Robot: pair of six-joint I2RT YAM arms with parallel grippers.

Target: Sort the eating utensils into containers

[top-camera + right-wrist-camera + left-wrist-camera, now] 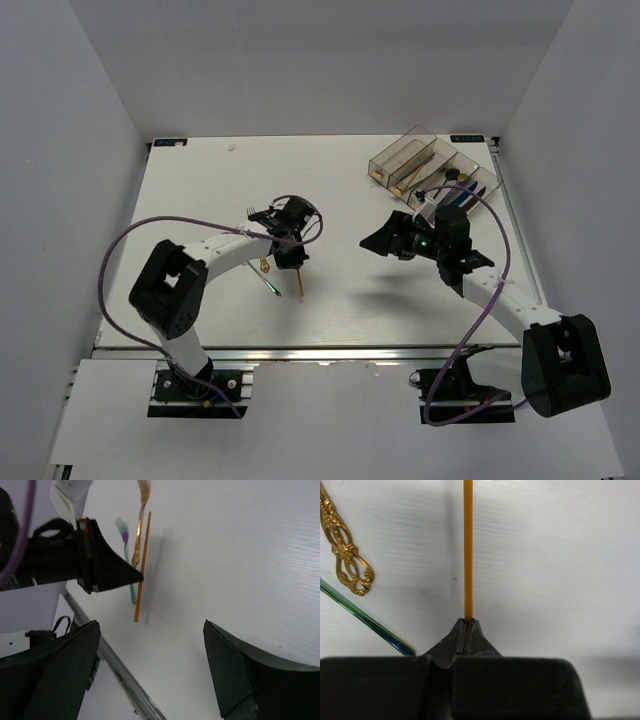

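My left gripper (291, 258) is shut on a thin gold chopstick (299, 285), which sticks out straight ahead of the closed fingers in the left wrist view (468, 550). The chopstick hangs just above the table and casts a shadow in the right wrist view (141, 565). A gold fork (346, 560) and a silver-teal fork (367, 624) lie on the table left of it. My right gripper (378, 241) is open and empty, mid-table. The containers (415, 133) stand at the far right and hold several utensils, gold and blue among them.
A small dark utensil end (251, 212) shows just beyond the left arm. The table's metal front rail (107, 665) runs along the near edge. White walls enclose the table on three sides. Purple cables loop off both arms.
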